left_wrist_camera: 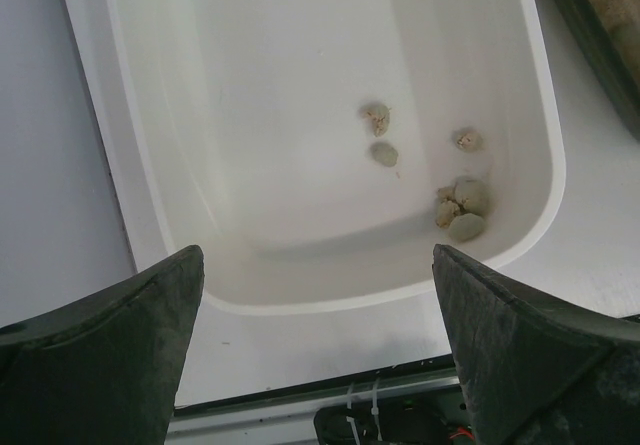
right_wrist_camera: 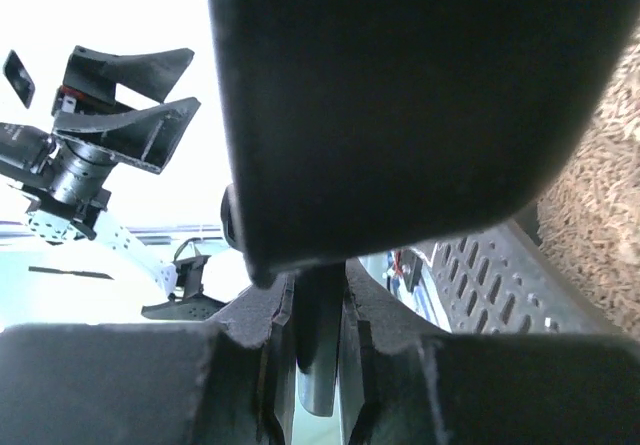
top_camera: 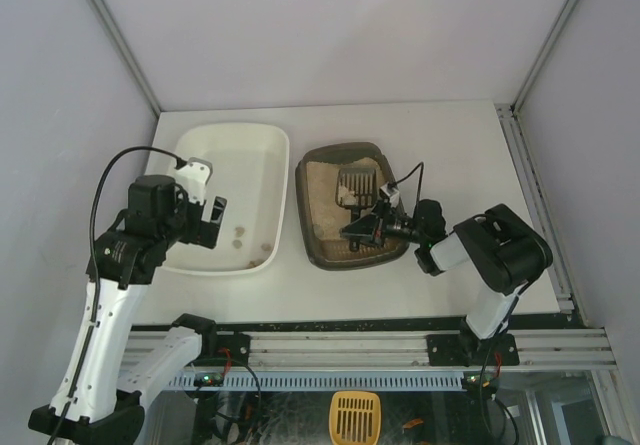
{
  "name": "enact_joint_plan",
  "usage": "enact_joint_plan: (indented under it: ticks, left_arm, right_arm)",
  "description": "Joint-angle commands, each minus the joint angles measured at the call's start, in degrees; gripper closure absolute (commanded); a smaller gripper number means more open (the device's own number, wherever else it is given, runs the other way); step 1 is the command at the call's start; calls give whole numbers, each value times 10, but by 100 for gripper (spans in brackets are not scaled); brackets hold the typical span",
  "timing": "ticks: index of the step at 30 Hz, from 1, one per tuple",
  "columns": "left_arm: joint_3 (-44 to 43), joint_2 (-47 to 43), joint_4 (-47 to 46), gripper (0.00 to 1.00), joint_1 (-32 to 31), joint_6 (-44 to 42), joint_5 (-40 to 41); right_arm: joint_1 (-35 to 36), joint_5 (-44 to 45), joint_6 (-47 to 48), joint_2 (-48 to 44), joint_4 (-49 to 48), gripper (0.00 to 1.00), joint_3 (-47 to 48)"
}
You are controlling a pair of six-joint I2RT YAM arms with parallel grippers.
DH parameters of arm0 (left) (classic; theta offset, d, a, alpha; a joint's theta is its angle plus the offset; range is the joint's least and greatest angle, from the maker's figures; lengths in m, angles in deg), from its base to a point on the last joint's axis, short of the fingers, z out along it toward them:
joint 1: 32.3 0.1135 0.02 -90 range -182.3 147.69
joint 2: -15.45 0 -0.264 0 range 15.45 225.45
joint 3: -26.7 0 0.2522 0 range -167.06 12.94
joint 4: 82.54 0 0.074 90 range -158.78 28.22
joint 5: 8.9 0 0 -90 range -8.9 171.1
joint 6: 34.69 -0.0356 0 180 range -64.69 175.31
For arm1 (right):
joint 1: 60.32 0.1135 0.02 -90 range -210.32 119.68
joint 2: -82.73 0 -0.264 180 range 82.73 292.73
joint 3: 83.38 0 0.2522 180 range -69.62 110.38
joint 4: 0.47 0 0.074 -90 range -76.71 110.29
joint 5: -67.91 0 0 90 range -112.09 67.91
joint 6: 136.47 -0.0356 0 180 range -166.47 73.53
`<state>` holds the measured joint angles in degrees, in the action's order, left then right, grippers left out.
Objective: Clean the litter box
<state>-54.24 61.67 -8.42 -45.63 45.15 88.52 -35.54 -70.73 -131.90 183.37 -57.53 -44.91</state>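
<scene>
The right gripper (top_camera: 372, 227) is clenched on the handle of a slotted scoop (top_camera: 355, 186) over the litter box (top_camera: 311, 251). The left gripper (left_wrist_camera: 315, 257) hangs wide apart, grasping nothing, above a white tray (left_wrist_camera: 520, 255) holding clumps (left_wrist_camera: 462, 208).

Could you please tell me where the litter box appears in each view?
Top external: litter box at centre, right of the white tray.
Left wrist: its dark rim and some litter, top right corner.
Right wrist: its sandy litter, right edge.
Shared landmark: the white tray, in top and left-wrist views.
</scene>
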Motion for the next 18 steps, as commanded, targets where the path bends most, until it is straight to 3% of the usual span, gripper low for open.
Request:
enact_joint_plan:
  ticks: [1,5,9,13,16,18]
  left_arm:
    - [10,0,-24,0,3,-1,-10]
    - [9,4,-27,0,3,1,1]
    - [17,2,-31,0,4,1,-1]
    - [18,2,-29,0,4,0,1]
    - [25,1,-30,0,3,2,0]
    - [27,0,-29,0,4,2,-1]
  right_arm:
    - [-54,15,-16,-12,-80,100,-4]
    - [2,-12,62,-42,75,100,51]
    - [-42,2,0,-33,-41,100,23]
    - [2,-6,75,-51,94,100,56]
    - [-34,4,0,-24,-42,100,29]
    - [-13,-5,11,-16,-11,100,48]
